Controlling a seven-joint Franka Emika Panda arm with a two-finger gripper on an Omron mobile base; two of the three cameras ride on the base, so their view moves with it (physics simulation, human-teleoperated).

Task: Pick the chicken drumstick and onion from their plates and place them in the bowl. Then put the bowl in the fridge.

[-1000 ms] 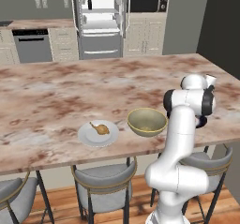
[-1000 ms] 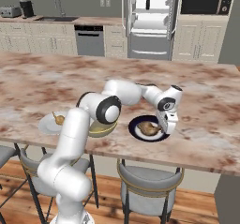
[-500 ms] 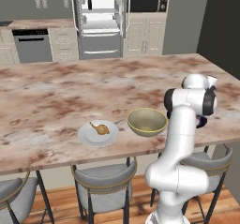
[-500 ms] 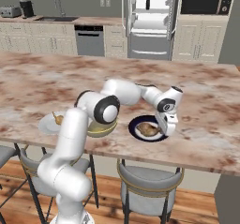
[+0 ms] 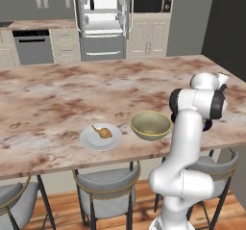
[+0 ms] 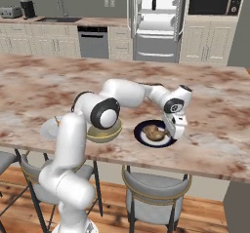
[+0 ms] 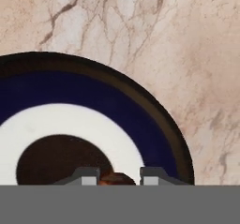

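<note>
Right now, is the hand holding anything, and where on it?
Cannot tell for sure. The hand is down on the chicken drumstick on the dark-rimmed plate, a finger on each side of its top, but no lift shows a hold.

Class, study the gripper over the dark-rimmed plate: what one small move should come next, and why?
Probably close the fingers. The gripper sits low over the dark-rimmed plate, its tips either side of the chicken drumstick, which seems not yet gripped; the bowl waits nearby.
</note>
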